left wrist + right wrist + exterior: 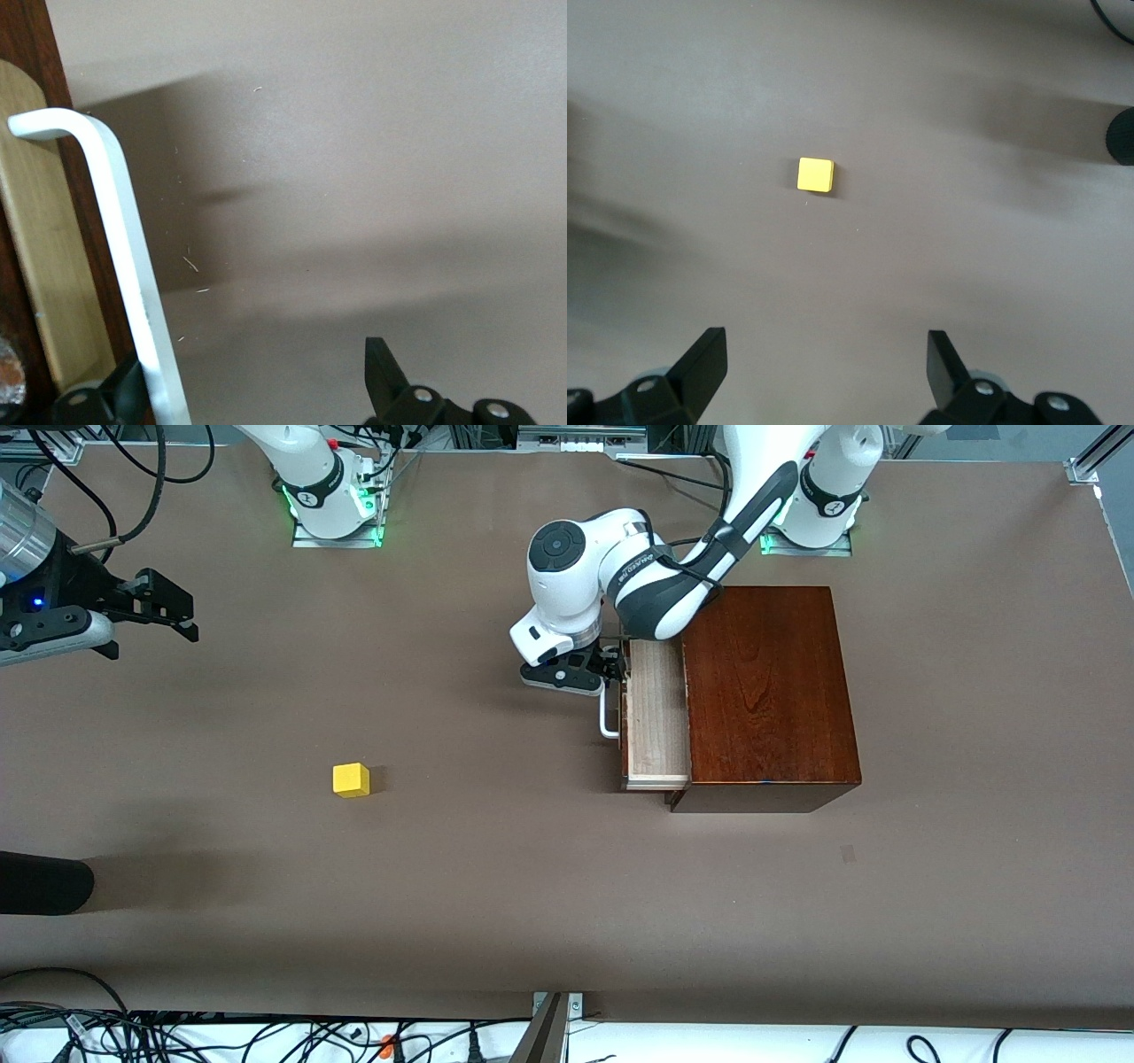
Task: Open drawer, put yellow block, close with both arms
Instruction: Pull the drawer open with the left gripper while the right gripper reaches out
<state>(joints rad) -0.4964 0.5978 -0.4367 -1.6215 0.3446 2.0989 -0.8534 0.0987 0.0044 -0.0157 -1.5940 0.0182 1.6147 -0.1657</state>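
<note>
One brown table (567, 921), cable-strewn edge (266, 1036).

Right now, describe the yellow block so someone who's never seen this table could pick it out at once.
Start at the dark mahogany box toward the left arm's end of the table, its drawer partly pulled out. Move along the brown table toward the right arm's end, slightly nearer the front camera. The yellow block sits alone there, a small bright cube and the only yellow thing on the table.
</note>
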